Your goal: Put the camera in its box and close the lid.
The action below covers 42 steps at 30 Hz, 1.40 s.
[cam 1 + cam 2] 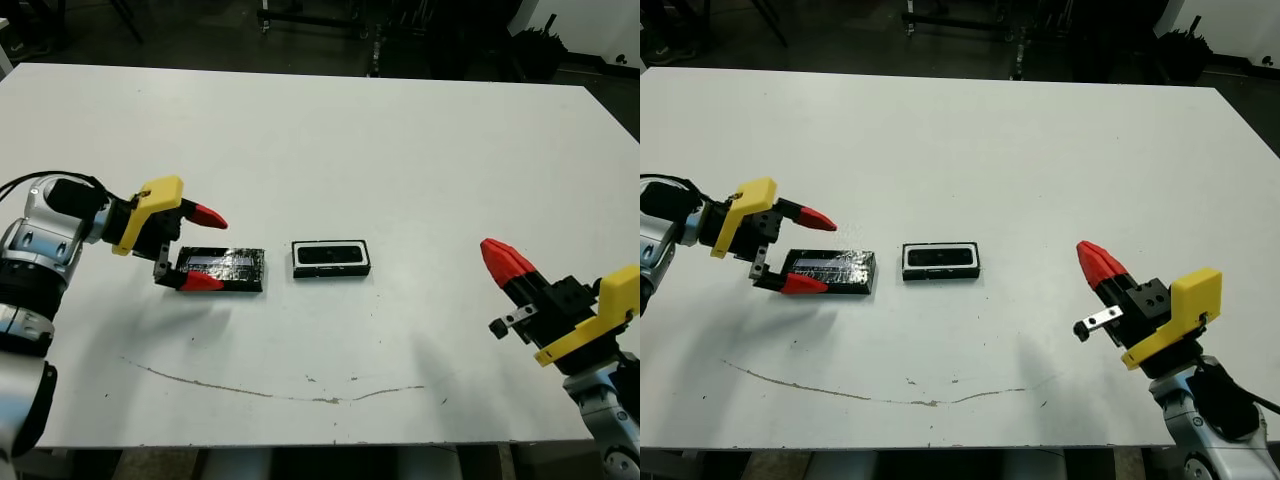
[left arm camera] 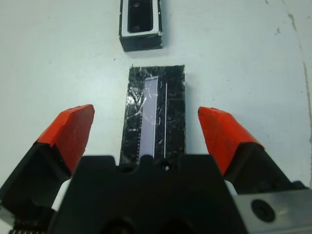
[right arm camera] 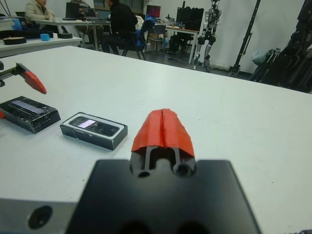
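Two black things lie side by side near the middle of the white counter [image 1: 420, 150]. At the centre sits the box [image 1: 331, 258], a shallow tray with a black rim and white lining, and the camera [image 1: 331, 254] lies inside it, dark and glossy; the right wrist view shows a pale glint on its face. At nine o'clock from the box, just beside it but apart, lies the lid [image 1: 226, 268], a flat black slab with a shiny mottled top, flat on the counter and not on the box.

Left end effector [image 1: 206, 248] is at the lid's nine o'clock end with its red-tipped fingers [image 1: 209, 215] spread wide. In the head views one tip stands off at the lid's twelve o'clock side and the other stands just off its six o'clock edge. The left wrist view shows the slab running out between the two tips, with a gap on each side, so nothing is gripped.

Right end effector [image 1: 507, 262] hangs well apart at four o'clock from the box, its two red tips pressed together into one point, holding nothing, aimed toward the middle of the counter.

People sit at desks far beyond the counter in the right wrist view.
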Motion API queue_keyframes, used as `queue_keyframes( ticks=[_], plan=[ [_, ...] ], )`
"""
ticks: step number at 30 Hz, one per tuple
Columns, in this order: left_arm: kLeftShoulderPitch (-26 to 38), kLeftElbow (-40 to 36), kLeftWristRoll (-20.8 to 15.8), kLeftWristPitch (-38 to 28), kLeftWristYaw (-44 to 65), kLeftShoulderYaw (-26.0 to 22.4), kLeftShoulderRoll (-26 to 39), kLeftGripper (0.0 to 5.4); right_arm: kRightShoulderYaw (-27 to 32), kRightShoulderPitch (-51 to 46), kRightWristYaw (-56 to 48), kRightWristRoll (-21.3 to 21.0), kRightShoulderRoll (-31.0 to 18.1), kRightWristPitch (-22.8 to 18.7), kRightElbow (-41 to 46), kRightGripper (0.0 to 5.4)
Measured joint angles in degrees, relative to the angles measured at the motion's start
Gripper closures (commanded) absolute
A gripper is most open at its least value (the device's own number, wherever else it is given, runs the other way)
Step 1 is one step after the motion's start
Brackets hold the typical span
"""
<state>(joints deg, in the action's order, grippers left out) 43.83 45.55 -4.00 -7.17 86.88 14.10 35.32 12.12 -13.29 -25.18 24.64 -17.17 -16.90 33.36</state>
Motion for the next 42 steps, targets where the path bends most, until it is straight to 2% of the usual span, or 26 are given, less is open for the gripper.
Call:
queue_keyframes(
  ticks=[10,21,27,30,35,42],
  plan=[
    [1.49,4.30,4.00,-1.93,0.85,0.96,-0.11,0.00,0.55,-0.38,0.03,0.85,-0.68,0.00,0.13,5.40],
    [2.06,6.46,4.82,-1.82,-1.31,0.20,-0.97,0.00,0.58,-0.60,0.03,2.93,-1.32,-0.17,0.83,5.40],
    [2.07,8.09,4.86,2.94,-2.82,-0.59,-1.84,0.00,0.58,-0.60,-0.73,3.57,-1.76,-0.05,0.56,5.40],
    [2.12,8.14,4.94,5.36,-2.51,-0.58,-1.89,0.23,0.58,-0.60,-0.52,3.52,-1.80,-0.05,0.56,5.40],
    [3.43,7.44,6.59,8.21,-1.73,0.55,-1.85,1.00,0.61,-0.59,-0.44,3.53,-1.87,-0.05,0.55,5.40],
    [3.59,7.22,7.75,4.22,0.82,1.71,-1.67,2.02,1.18,-0.59,-0.32,3.69,-2.18,-0.06,0.55,5.40]
  ],
)
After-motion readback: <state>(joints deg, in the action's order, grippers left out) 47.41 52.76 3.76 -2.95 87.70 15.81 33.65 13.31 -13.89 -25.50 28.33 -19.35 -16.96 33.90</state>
